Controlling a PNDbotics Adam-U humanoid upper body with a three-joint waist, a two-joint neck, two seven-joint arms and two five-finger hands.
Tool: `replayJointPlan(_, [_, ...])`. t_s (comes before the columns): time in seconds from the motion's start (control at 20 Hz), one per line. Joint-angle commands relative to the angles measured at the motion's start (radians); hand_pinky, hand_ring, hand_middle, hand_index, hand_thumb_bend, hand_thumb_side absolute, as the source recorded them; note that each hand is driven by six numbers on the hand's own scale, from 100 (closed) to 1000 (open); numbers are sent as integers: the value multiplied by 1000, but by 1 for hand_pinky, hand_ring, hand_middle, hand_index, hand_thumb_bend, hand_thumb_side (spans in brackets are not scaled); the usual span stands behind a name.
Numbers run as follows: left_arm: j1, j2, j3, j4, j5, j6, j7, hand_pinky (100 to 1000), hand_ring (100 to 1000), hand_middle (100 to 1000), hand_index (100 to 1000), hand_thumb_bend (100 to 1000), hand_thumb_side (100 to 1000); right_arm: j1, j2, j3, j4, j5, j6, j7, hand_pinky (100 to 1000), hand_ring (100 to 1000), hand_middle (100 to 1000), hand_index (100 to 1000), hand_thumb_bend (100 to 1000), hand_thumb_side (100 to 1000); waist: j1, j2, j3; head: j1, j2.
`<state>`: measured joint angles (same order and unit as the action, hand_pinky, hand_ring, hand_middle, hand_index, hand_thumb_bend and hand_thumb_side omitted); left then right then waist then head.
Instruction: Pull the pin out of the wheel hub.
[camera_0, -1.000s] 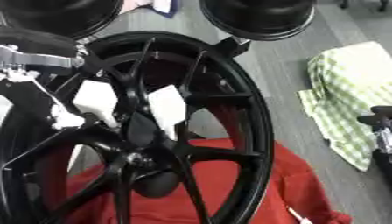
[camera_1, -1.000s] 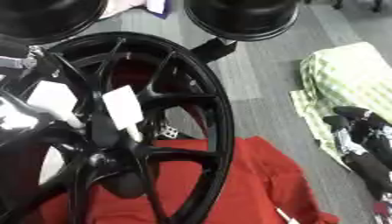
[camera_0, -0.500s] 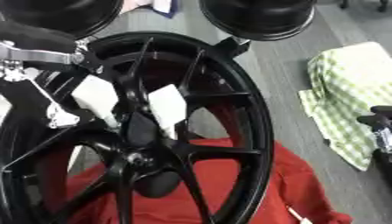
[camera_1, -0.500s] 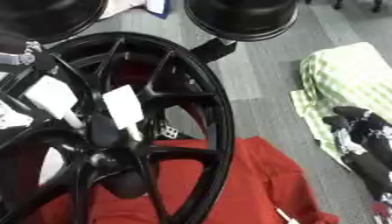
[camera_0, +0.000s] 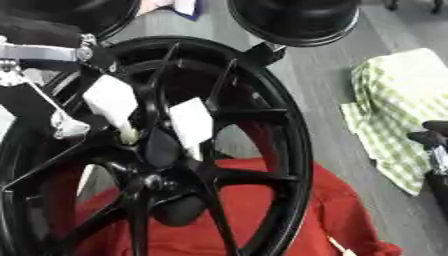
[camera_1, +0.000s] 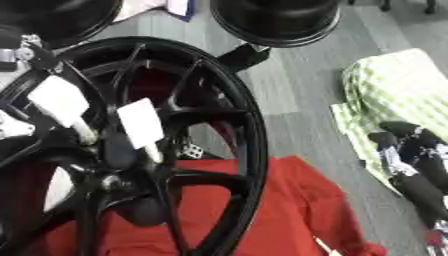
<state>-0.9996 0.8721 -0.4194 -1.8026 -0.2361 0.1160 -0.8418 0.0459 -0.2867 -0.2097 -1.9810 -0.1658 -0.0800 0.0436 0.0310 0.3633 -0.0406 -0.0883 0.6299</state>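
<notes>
Left eye view is showing a big black wheel (camera_0: 166, 165) standing nearly upright over a red cloth (camera_0: 262, 220), its spokes meeting at the hub (camera_0: 153, 182) low in the picture. The left hand (camera_0: 114, 107) is reaching in from the left and drawing a peg up out of the wheel beside the hub, its dark fingers at the white head of this peg, which may be the pin; I cannot tell for sure. The fingers are looking fairly straight, closed on the white head of the peg.

The right hand (camera_1: 411, 165) is lying idle at the right edge, beside a green checked cloth (camera_1: 394, 100); I cannot tell how its fingers are set.

Judging by its look, the wheel is heavy, rigid metal and should stay put. The pin is probably small, stiff and smooth, so it is calling for a pinch on its exposed end and a straight pull along its axis, avoiding the spokes crowding either side.
</notes>
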Motion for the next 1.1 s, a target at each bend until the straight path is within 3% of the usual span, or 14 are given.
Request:
replayJointPlan(0.05, [-31,33,52,-28,26,20,16,655,495,306,389,100,171,4,-12,-10,-19,4,-3,-3,889,713,534,695,100,284,-3,-19,3,-4,-11])
replayJointPlan(0.3, [-46,49,150,-31,80,47,64,655,486,294,378,100,207,9,-14,-13,-19,3,-9,-5,890,714,534,695,100,282,-7,-24,14,-9,-6])
replayJointPlan(0.45, [-9,101,231,1,106,56,127,658,486,293,382,100,227,12,-17,-19,-19,3,-16,-9,890,714,534,696,100,280,-9,-26,25,-16,-3])
replayJointPlan(0.85, [269,269,422,77,129,58,323,657,488,291,384,100,223,11,-16,-37,-19,-2,-38,-26,891,715,535,696,100,274,-24,-24,46,-29,-5])
replayJointPlan(1.1, [392,281,450,129,88,64,376,656,495,295,388,100,187,6,-7,-37,-19,-10,-39,-28,892,715,536,697,100,276,-35,-24,53,-30,-12])
